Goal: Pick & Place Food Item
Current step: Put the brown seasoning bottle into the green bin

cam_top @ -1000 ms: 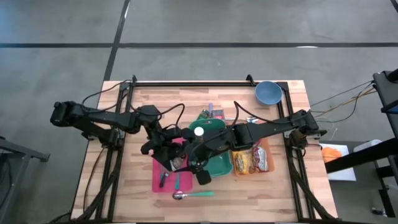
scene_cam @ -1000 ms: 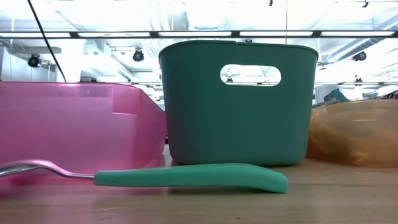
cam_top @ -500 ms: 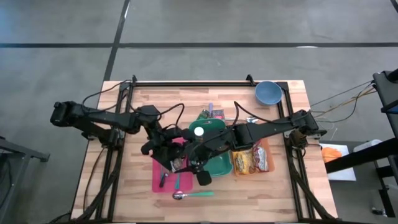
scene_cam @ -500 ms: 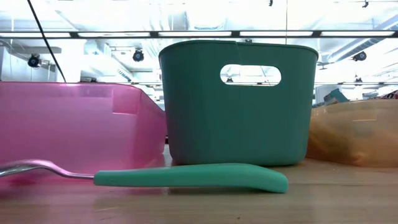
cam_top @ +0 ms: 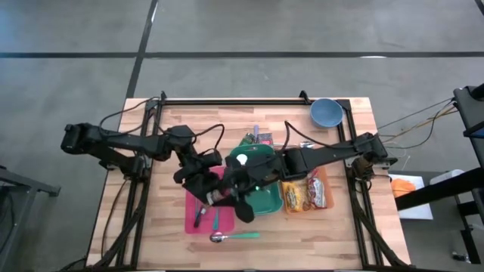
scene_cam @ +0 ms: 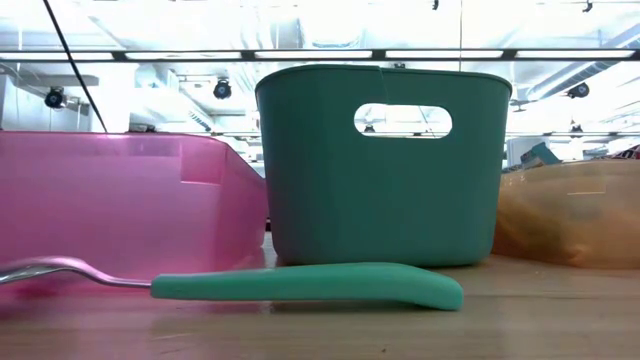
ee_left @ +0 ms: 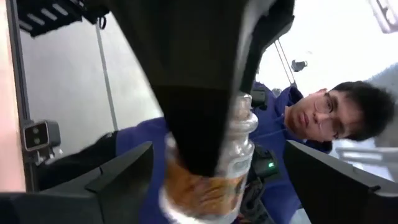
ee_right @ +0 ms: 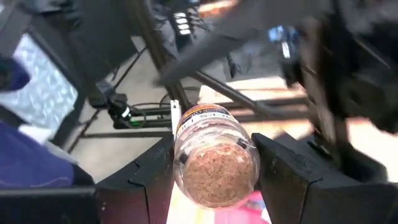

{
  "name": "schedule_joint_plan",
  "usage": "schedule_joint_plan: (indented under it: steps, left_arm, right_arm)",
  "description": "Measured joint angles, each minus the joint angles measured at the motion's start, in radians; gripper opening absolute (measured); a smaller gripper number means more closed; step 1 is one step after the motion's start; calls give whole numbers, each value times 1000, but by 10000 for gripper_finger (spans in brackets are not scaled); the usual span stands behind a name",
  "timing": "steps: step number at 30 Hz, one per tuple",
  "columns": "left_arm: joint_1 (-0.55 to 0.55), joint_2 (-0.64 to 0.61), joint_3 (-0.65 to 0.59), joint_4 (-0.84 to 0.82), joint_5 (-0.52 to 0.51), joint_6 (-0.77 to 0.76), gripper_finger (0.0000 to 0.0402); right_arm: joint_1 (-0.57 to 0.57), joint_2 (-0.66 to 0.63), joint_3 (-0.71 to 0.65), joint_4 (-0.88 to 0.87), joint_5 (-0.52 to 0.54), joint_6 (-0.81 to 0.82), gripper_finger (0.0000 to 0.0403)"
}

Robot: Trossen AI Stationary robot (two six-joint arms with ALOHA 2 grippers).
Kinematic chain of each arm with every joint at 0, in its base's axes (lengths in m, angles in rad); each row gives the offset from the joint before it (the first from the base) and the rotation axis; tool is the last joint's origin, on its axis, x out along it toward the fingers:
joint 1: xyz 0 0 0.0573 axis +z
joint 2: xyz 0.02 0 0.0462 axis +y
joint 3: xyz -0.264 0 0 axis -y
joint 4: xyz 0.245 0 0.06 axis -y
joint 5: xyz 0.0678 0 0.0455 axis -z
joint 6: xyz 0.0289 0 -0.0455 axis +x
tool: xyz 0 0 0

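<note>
A clear jar of brown food with an orange label hangs in the air over the pink tray. My right gripper is shut on it, reaching in from the table's right. My left gripper comes from the left and stands open, one finger on each side of the same jar, apart from it. In the high view both hands meet around the jar. A dark finger of the right gripper covers the jar's top half in the left wrist view. My right gripper pinches the jar's round body between its two fingers, near the jar's base. That base faces back toward the wrist, so the jar lies along the fingers, about level. The fingers come from the table's right, slanting slightly down. The jar is clear of the tray.
A green bin stands right of the pink tray, then an orange tray with snack packets. A green-handled spoon lies near the front edge, a blue bowl at the far right. A person shows beyond the table.
My left gripper has opened and let go of the jar, staying in place. My right gripper has rolled about its own line with the jar in its hold, which stays over the pink tray.
</note>
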Motion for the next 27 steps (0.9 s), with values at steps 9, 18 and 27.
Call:
schedule_joint_plan:
  steps: [9, 18, 27]
  left_arm:
    - [13, -53, -1, -108, -12, -11, 360]
    - [17, -109, -5, -275, -52, 81, 360]
    - [19, -132, -6, -318, -69, 105, 360]
  right_arm:
    - [-27, -24, 32, -169, 11, 207, 186]
    - [-28, -25, 88, -270, 33, 227, 186]
    - [-45, -25, 85, -403, 68, 300, 186]
